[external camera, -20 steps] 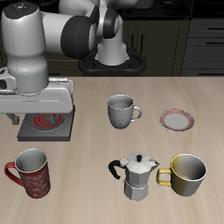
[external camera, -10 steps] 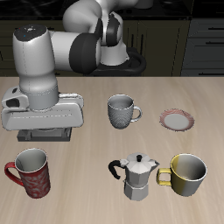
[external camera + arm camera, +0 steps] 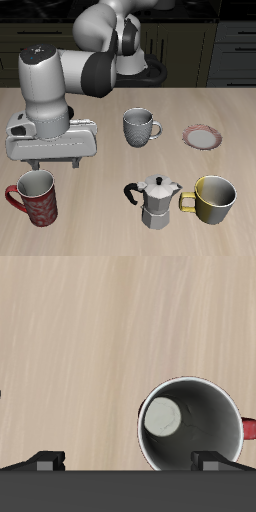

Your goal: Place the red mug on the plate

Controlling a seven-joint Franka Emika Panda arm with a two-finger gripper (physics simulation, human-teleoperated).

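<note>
Pale wooden table (image 3: 100,225). Bears five loose things, all standing apart from one another.

White and grey arm (image 3: 55,80). Reaches from the back over the table's nine o'clock sector, wrist pointing straight down.

Gripper (image 3: 58,160). Hangs above the wood at about eight o'clock of the table's middle, released, with fingers (image 3: 78,160) spread wide and nothing between them. Seen the same way from the wrist camera (image 3: 130,461): both fingertips far apart, clear of everything.

Silver moka pot (image 3: 153,200). Stands upright at six o'clock, near the front edge.

Yellow mug (image 3: 214,198). Sits just beside the pot, at its three o'clock, handle turned toward the pot.

Red mug (image 3: 35,197). Stands upright at seven o'clock of the table's middle, close to the front edge, just under and slightly forward of the gripper, untouched. Shows its light grey inside and a bit of red handle to the wrist camera (image 3: 190,426).

Grey-white patterned mug (image 3: 138,127). Stands upright close to the table's middle.

Plate (image 3: 202,136). Lies flat at three o'clock of the patterned mug, bare, well apart from the red mug.
</note>
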